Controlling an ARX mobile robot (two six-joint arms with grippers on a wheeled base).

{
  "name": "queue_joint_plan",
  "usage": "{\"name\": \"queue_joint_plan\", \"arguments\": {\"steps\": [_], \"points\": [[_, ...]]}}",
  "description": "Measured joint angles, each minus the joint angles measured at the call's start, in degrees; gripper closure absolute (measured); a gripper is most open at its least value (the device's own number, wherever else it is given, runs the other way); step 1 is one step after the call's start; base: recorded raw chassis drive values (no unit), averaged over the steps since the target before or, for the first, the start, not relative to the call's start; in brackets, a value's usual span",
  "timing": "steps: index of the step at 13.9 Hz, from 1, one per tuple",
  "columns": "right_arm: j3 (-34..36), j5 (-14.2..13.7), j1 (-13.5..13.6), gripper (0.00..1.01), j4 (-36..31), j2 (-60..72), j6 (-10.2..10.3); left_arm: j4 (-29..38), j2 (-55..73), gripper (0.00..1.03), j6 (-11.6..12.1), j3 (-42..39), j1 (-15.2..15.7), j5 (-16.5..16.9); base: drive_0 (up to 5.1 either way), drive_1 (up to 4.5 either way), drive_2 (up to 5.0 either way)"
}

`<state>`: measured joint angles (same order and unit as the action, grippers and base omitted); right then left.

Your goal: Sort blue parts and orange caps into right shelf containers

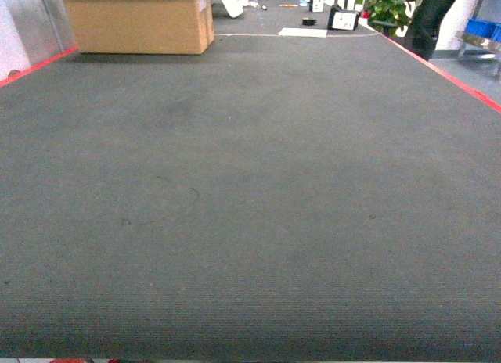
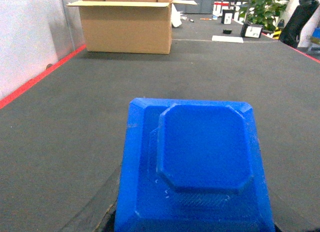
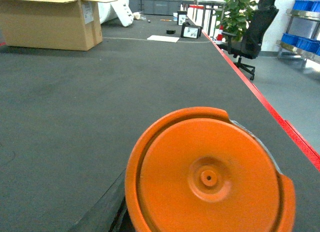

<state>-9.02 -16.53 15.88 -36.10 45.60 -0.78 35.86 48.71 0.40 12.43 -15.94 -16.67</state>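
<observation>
In the left wrist view a blue part (image 2: 200, 157), a square moulded piece with a raised octagonal face, fills the lower frame above the dark table; my left gripper (image 2: 195, 224) is shut on it, with only one dark finger (image 2: 100, 216) showing beside it. In the right wrist view a round orange cap (image 3: 207, 177) sits in my right gripper (image 3: 200, 227), which is shut on it; one finger (image 3: 102, 212) shows at its left. Blue shelf containers (image 3: 304, 4) stand on a steel shelf (image 3: 302, 48) far right across the aisle. Neither gripper appears in the head view.
A dark grey table (image 1: 250, 206) with red edges (image 3: 280, 122) stretches ahead. An open cardboard box (image 1: 137, 19) stands at the far left. Small black-and-white boxes (image 1: 343, 19) and a paper sheet (image 1: 303, 32) lie at the far end. An office chair (image 3: 252, 27) and a plant (image 3: 237, 12) stand beyond the right edge.
</observation>
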Motion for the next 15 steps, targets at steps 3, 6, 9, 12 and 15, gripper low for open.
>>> {"name": "queue_joint_plan", "arguments": {"steps": [3,6,9,12,15], "points": [[3.54,5.49,-5.01,0.55,4.13,-7.3,0.2,-2.69,-6.84,0.59,-0.02,-4.63,4.81,5.29,0.0,0.0,0.0],[5.9,9.07,-8.61,0.55,8.52,-14.05,0.33,-6.32,-13.57,0.59,-0.04,-7.67,8.44,8.96,0.0,0.0,0.0],[8.02,15.87,-15.72,0.55,9.66,-19.23,0.35,-10.6,-19.74,0.59,-0.02,-9.53,14.23,15.52,0.0,0.0,0.0],[8.31,16.61,-15.87,0.55,14.43,-23.45,0.55,-10.21,-23.52,0.59,-0.17,-11.58,16.0,16.63,0.0,0.0,0.0],[8.31,16.52,-15.89,0.56,19.98,-29.11,0.59,-16.41,-29.42,0.59,-0.2,-11.61,15.85,16.66,0.0,0.0,0.0]]}}
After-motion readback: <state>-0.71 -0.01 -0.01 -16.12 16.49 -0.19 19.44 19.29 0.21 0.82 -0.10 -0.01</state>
